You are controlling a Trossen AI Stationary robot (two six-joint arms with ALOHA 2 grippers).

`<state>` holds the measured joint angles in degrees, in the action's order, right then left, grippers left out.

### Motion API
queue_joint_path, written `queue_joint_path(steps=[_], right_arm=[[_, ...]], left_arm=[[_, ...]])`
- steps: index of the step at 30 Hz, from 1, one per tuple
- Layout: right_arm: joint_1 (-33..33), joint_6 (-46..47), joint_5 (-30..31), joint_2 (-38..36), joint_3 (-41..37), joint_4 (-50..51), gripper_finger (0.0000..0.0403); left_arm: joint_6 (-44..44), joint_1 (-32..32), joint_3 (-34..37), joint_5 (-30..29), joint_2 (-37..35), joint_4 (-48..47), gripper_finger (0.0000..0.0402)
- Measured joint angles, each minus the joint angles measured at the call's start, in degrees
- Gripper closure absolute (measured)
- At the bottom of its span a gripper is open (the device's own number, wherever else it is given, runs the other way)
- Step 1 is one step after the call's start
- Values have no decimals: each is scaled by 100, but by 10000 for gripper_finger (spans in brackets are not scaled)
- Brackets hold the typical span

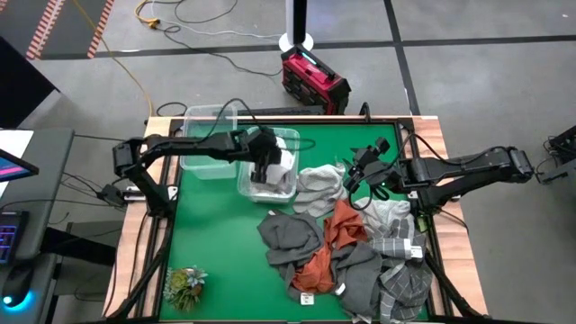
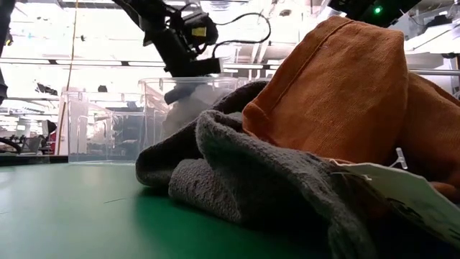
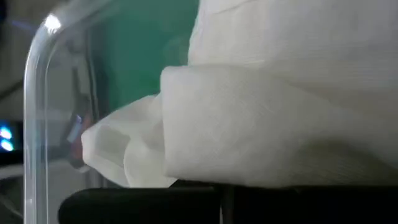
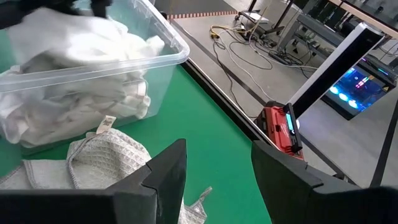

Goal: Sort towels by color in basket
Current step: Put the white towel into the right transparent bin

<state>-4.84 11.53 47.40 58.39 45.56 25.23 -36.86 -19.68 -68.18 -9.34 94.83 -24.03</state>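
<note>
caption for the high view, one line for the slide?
Left gripper shut over white towels in the clear bin; right gripper open beside the mixed towel pile.

Two clear plastic bins (image 1: 270,166) stand on the table, with two robot arms, one small plant (image 1: 184,286), one orange towel (image 1: 346,225), and grey, white and plaid towels too tangled to count.
</note>
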Motion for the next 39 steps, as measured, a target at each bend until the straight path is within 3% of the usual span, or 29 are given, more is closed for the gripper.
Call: queue_joint_path(steps=[4,9,14,23,32,39], right_arm=[[0,2,0,0,0,-2,192],[11,1,0,0,0,-2,192],[11,0,0,0,0,-2,192],[11,0,0,0,0,-22,192],[11,-2,0,0,0,-13,192],[11,-2,0,0,0,-2,192]], left_arm=[[313,-286,0,-53,0,-191,401],[791,-516,0,-543,0,-213,401],[1269,-653,0,-1482,0,-167,401],[993,-875,7,-2709,2,282,401],[446,-1136,7,-3152,2,1112,401],[394,-1118,7,-3110,2,804,401]])
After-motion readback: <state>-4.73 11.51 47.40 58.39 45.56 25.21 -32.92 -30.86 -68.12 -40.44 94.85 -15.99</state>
